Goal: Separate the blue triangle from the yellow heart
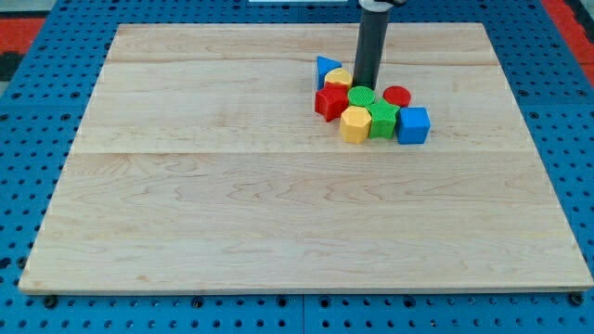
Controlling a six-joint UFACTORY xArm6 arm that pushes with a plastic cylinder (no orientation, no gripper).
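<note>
Altogether eight clustered blocks, two each of blue, yellow, red, green; my tip (365, 85) touches the yellow heart (339, 78); no hand exists.

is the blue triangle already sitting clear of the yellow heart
No, the blue triangle touches the yellow heart at the cluster's top left, with my tip just right of the heart.

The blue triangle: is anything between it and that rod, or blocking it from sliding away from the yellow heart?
Yes: the yellow heart sits between my tip and the blue triangle, touching the triangle. The red block lies just below them. Toward the view's left and top, nothing visible blocks the triangle.
</note>
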